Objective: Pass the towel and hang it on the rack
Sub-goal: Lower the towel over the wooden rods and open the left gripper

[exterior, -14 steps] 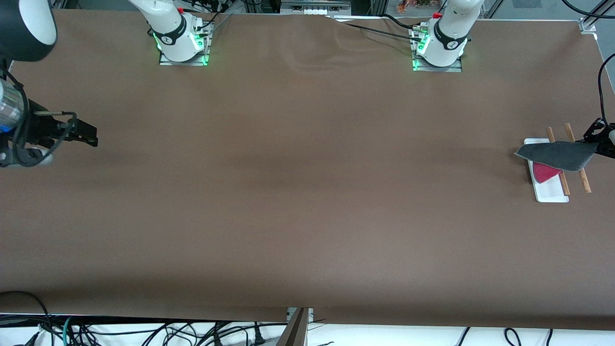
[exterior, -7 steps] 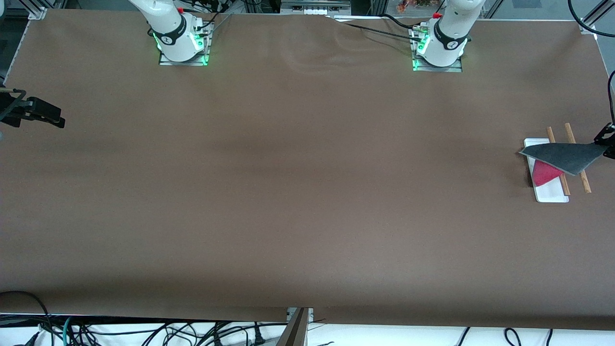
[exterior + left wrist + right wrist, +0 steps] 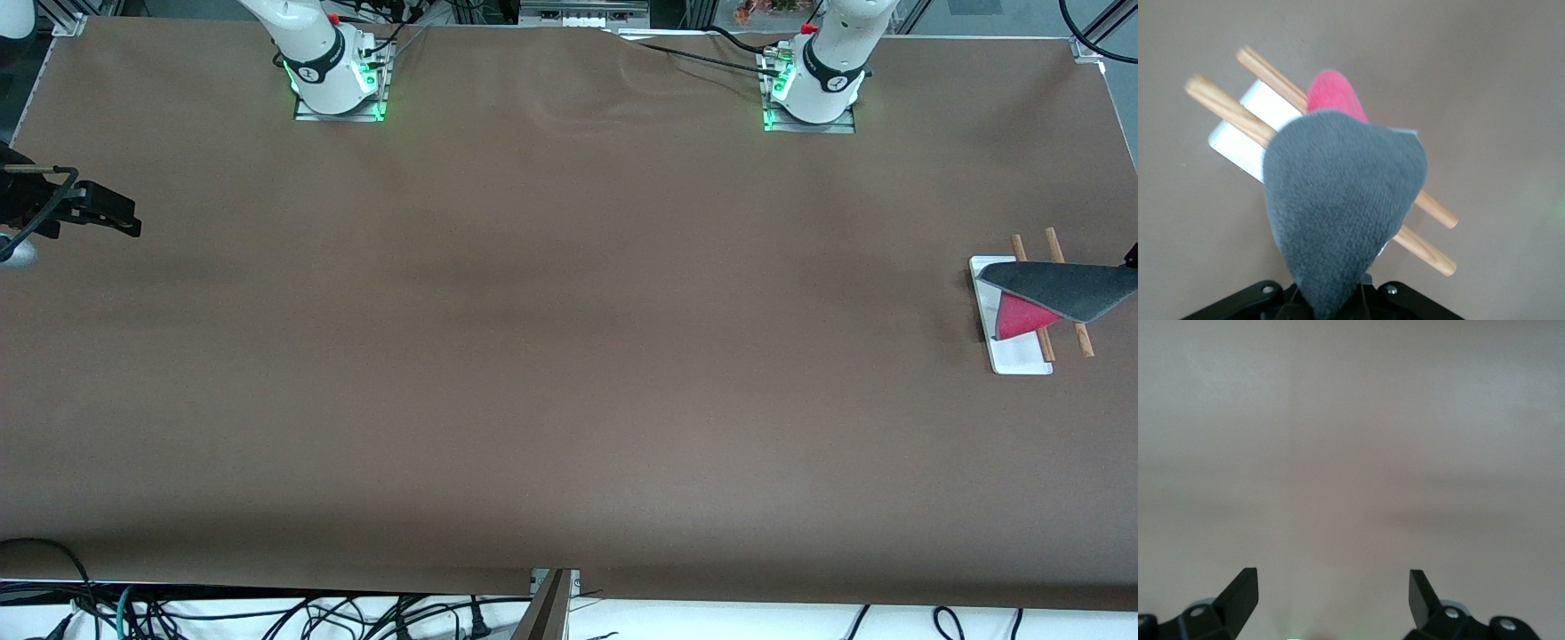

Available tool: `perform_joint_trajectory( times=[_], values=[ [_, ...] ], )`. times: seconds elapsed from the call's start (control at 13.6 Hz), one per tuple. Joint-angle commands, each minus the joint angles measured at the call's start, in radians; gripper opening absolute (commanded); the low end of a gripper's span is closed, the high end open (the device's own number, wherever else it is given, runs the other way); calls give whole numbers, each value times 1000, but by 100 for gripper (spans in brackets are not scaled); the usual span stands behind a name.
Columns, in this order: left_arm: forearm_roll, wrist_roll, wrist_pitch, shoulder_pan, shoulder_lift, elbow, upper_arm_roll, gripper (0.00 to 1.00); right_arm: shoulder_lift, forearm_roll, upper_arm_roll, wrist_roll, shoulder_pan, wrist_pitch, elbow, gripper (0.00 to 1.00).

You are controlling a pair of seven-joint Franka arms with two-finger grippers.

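Towel [image 3: 1338, 200] hangs clamped in the left claw [image 3: 1331, 303] over the rack [image 3: 1238, 137] for draping, while the right claw [image 3: 1331, 593] waits spread apart above the bench [image 3: 569, 356].

Left gripper [image 3: 1331, 308] fingers clamped; right gripper [image 3: 1333, 593] fingers spread wide.

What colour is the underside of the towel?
Bright pink-red under the dark grey towel; it shows best in the left wrist view.
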Motion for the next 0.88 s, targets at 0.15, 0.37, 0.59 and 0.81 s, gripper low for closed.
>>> perform_joint_trajectory(
  times=[0.15,0.37,0.59,0.81],
  values=[
    [11,159,-12,36,124,126,-12,100,-9,13,8,-13,-6,-2,-9,100],
    [20,163,-34,33,115,174,-13,100,-9,14,8,-13,-8,-7,-9,100],
    [20,160,-63,26,116,267,-13,100,-9,11,13,-10,0,-4,-9,100],
    [23,122,-89,-14,74,298,-16,100,-9,11,11,-13,0,3,-7,100]
  ],
)
